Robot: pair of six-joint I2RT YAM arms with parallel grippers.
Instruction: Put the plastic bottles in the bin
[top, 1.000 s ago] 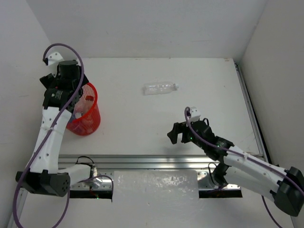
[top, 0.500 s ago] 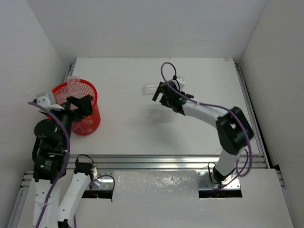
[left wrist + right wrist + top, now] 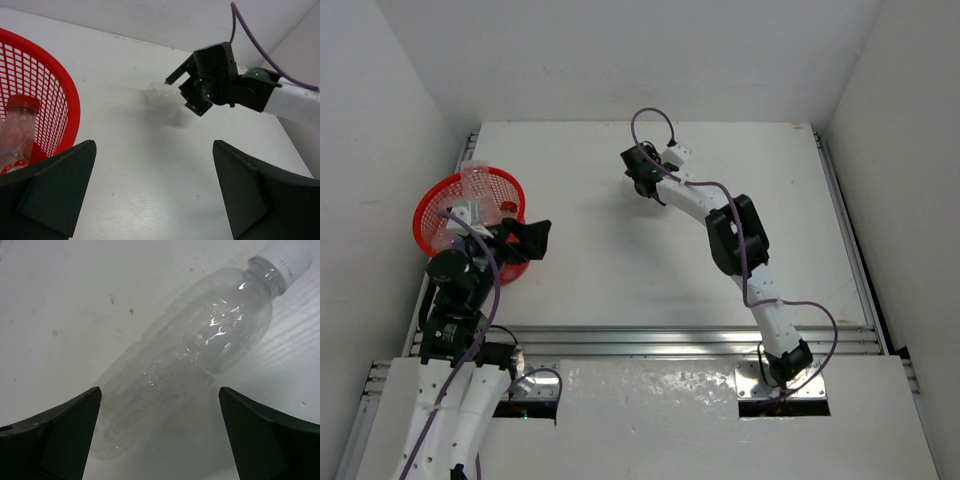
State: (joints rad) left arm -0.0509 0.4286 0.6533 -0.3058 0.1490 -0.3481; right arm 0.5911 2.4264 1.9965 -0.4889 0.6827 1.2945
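Logging items from the near edge outward.

Item one: left end effector (image 3: 532,240), fingers spread wide and holding nothing, poised above the bench (image 3: 600,270) just beside the bin.

Item two: bin (image 3: 420,222), red mesh, upright at the bench's left side. I see a red-capped bottle (image 3: 17,125) inside it, leaning near the wall.

Item three, far side: right end effector (image 3: 642,180), arm stretched long, fingers wide apart and pointing down over an unlabelled bottle (image 3: 200,345). That bottle lies on its side on the bench with its white cap (image 3: 287,257) on. It sits between the two fingers, untouched as far as I can tell.
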